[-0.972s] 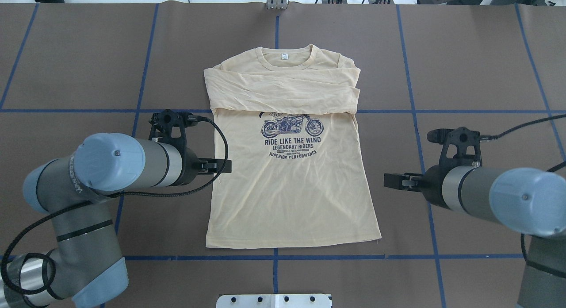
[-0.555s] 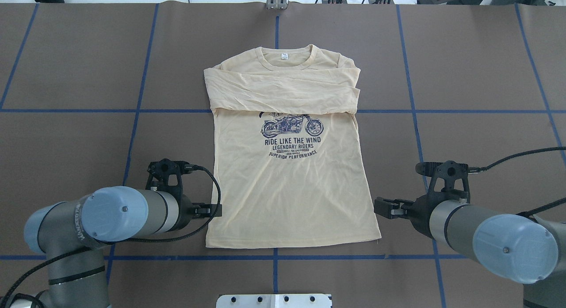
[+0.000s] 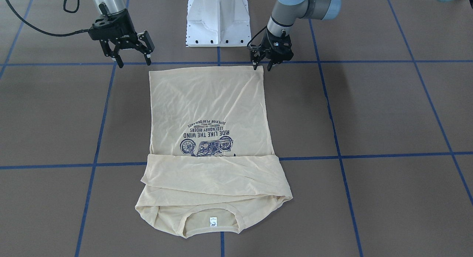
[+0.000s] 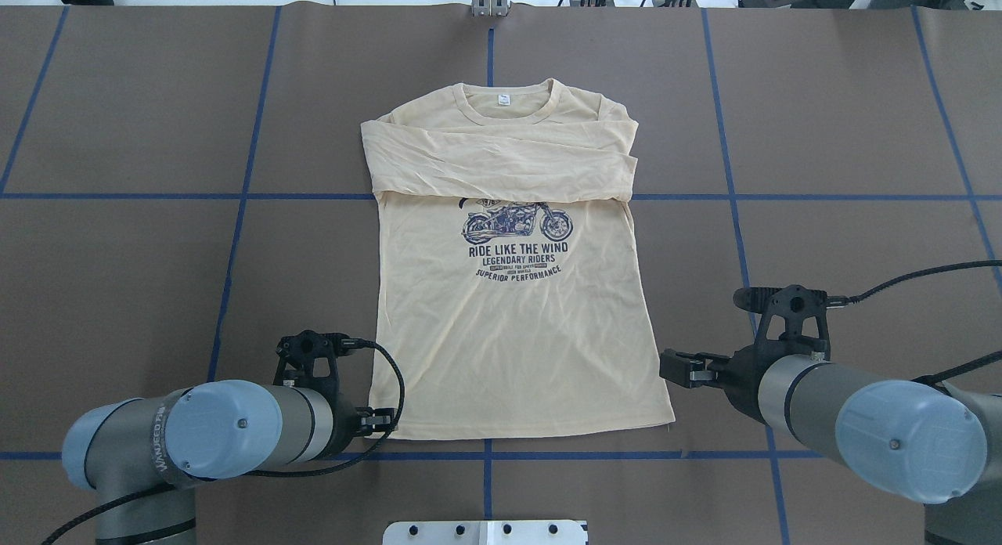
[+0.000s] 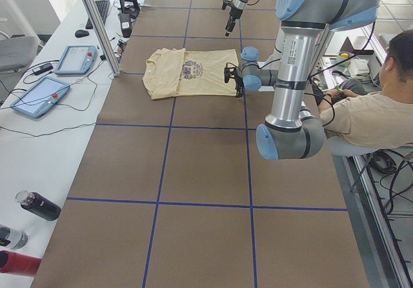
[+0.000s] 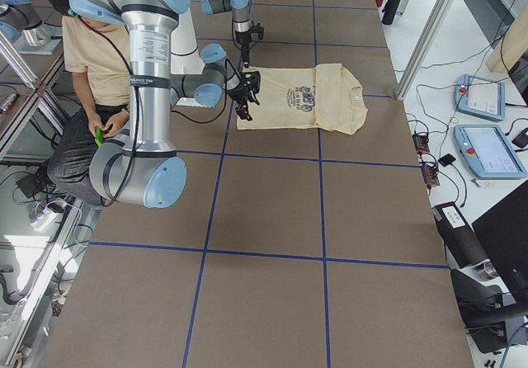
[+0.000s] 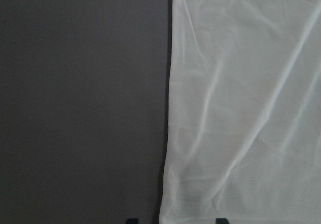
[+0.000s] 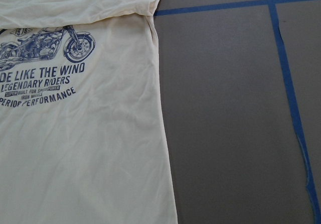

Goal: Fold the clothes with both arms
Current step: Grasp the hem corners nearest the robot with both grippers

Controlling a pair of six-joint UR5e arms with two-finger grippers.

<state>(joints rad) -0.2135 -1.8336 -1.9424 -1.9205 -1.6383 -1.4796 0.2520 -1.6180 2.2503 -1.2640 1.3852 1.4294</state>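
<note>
Hem [image 4: 517,435] end first, since that's nearest the robot. The shirt [image 4: 517,349] lies flat and print-up on the desk [image 4: 156,255], hem toward the base and collar away.

The left tool [image 3: 262,67] is down at its hem corner, open, with the side edge running between its fingers, so not much cloth is in there. The right tool [image 3: 133,61] is open wide too, but it sits just off the other corner, over bare desk and apparently higher up.

What I'd worry about:
- If the right tool shuts where it is, it grabs nothing and only one corner lifts, so the fold goes skewed.
- The left one has only a sliver of edge between its fingers. The fabric is thin, so it could pinch just the top layer or slip off.
- Further up, the sleeves [image 4: 501,165] are folded across the chest, over the top of the print [image 4: 517,247]. A jerky or uneven lift could drag them out of place.
- The collar [image 4: 509,110] at the far end sits a bit rumpled, so the final stack may come out lopsided.

Pose: both arms come in low from either side, forearms reaching inward. The left wrist aims pretty much straight down at the desk, while the right is tilted, looking up along the shirt.
</note>
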